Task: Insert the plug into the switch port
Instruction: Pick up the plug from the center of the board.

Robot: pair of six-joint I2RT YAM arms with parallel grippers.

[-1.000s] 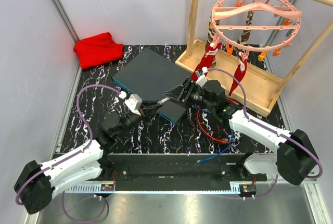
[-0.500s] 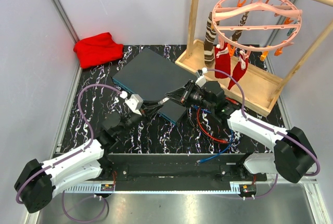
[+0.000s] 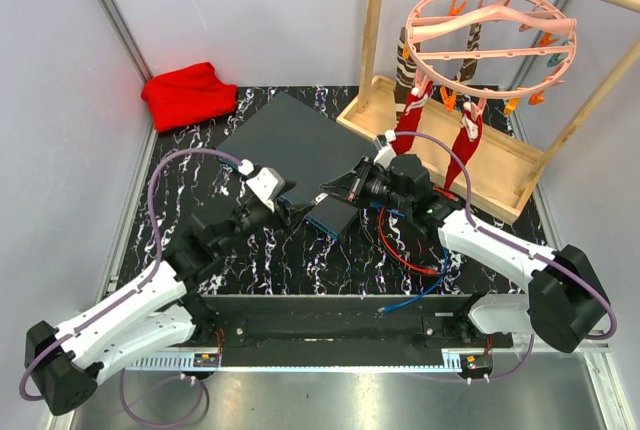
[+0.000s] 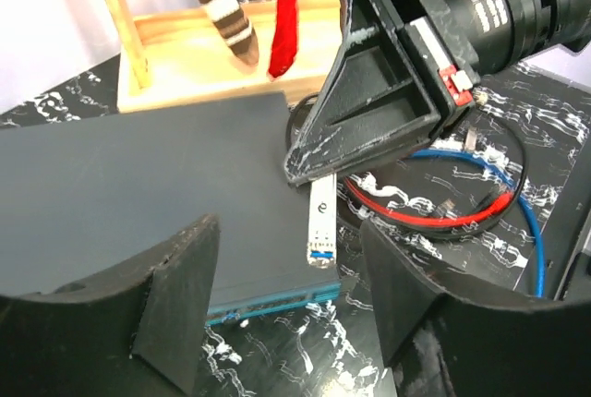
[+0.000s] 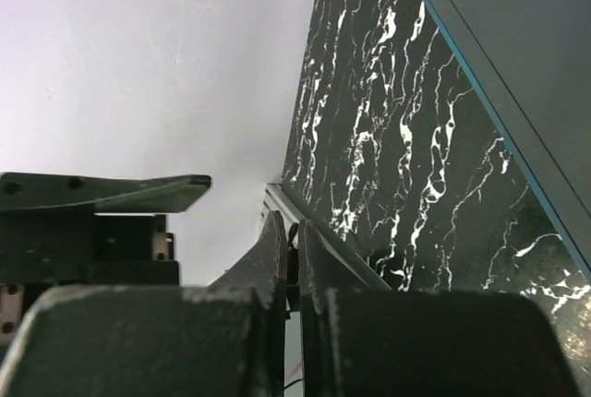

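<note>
Since a second ago the left fingers have spread wide, while the right fingers have pinched shut on the plug, so the handoff looks done. It's hanging in the air well above the switch, not in any port yet.

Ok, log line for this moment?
left gripper: open, empty | right gripper: shut on plug | plug: in air well above switch, not inserted

The only legible mark is a small dark letter, seemingly a lowercase "e", on the silver plug held well above the switch. Its other print is too small to read.
</note>
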